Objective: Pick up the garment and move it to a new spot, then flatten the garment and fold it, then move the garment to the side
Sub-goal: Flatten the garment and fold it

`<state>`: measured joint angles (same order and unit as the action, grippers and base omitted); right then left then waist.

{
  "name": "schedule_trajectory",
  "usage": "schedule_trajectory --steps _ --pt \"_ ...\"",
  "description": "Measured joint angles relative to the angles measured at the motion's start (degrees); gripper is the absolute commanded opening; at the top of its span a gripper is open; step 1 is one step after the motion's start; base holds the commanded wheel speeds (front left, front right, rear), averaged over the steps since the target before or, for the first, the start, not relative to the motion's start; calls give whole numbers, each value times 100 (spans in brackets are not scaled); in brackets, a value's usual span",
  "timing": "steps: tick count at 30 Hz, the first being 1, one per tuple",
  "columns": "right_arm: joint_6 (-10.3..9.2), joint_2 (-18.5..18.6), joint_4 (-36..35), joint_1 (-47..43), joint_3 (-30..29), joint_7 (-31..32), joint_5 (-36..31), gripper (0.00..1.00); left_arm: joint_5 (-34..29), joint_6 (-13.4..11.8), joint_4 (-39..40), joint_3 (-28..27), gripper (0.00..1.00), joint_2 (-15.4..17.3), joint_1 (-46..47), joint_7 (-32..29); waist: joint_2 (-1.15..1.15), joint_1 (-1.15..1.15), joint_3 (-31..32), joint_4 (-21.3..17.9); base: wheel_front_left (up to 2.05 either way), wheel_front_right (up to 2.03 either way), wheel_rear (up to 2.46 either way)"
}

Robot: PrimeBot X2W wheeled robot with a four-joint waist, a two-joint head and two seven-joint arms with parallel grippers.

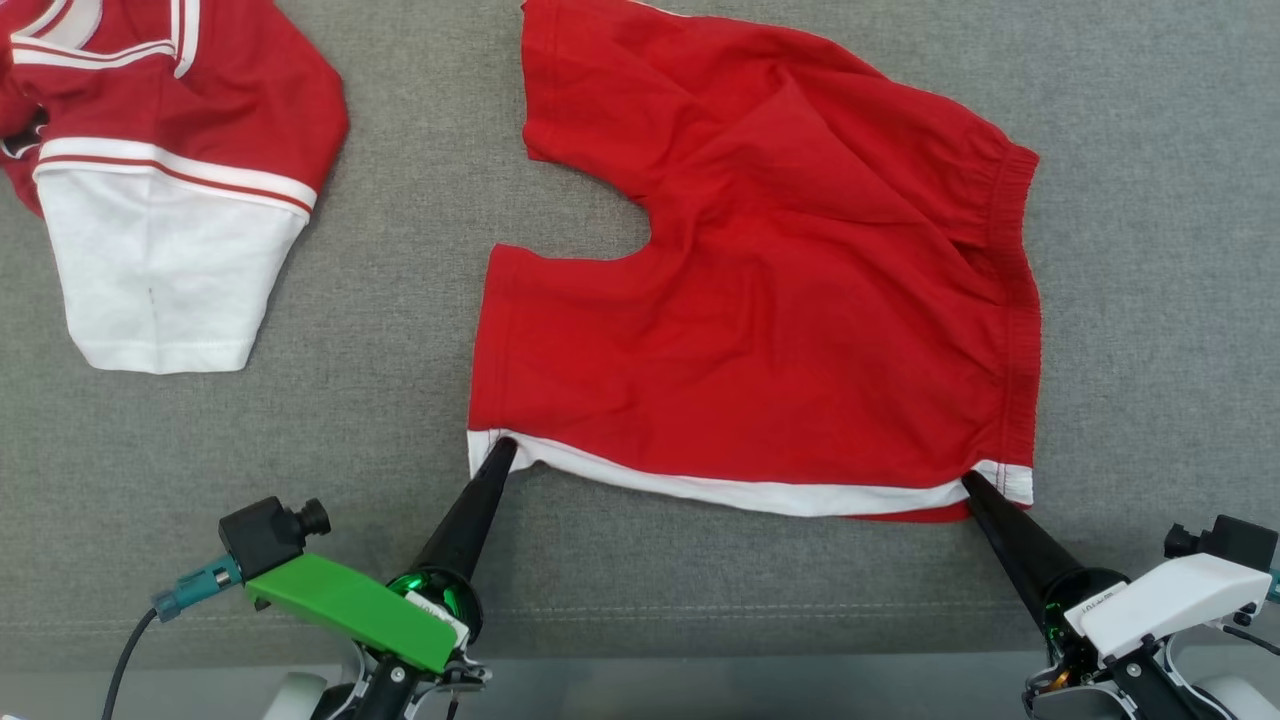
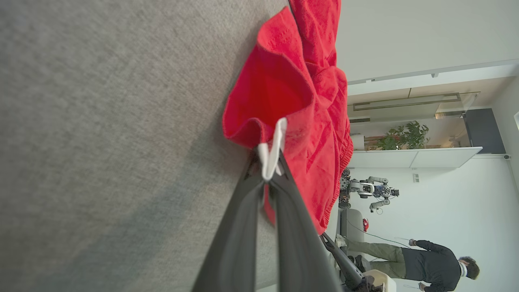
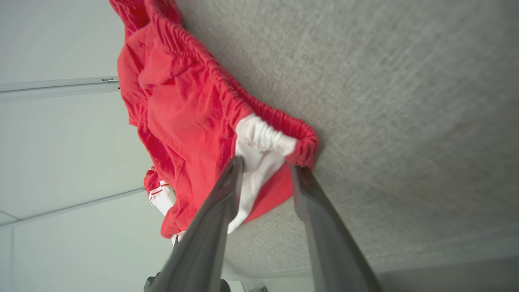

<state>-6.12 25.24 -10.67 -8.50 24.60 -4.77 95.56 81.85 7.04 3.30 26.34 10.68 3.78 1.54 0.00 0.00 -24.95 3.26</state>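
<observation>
The garment (image 1: 780, 300), a pair of red shorts with white trim along one side, lies spread on the grey table with a few wrinkles. My left gripper (image 1: 505, 450) is shut on the near-left corner of the white trim, which shows pinched between its fingers in the left wrist view (image 2: 269, 174). My right gripper (image 1: 970, 485) is at the near-right corner by the elastic waistband. In the right wrist view its fingers (image 3: 265, 166) stand apart, with the white corner of the garment (image 3: 182, 109) between them.
A second garment (image 1: 170, 200), red and white, lies at the far left of the table. The table's front edge (image 1: 640, 650) runs just behind my grippers. In the left wrist view a person (image 2: 425, 263) and another robot (image 2: 369, 188) show in the background.
</observation>
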Motion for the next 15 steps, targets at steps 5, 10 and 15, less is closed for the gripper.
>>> schedule_trajectory --steps 5,10,15 --pt "-3 4 15 20 -2 -8 -31 60 -2 0 -14 11 0 -36 12 0 0 0 -39 120 0 0 0" --pt "-4 -7 55 210 40 -5 -44 50 -2 0 -46 5 0 -45 14 16 0 0 -63 195 0 0 0" --pt "-11 -9 131 236 52 -5 -82 15 -3 0 -51 14 0 -47 16 54 0 0 -66 217 0 0 0"
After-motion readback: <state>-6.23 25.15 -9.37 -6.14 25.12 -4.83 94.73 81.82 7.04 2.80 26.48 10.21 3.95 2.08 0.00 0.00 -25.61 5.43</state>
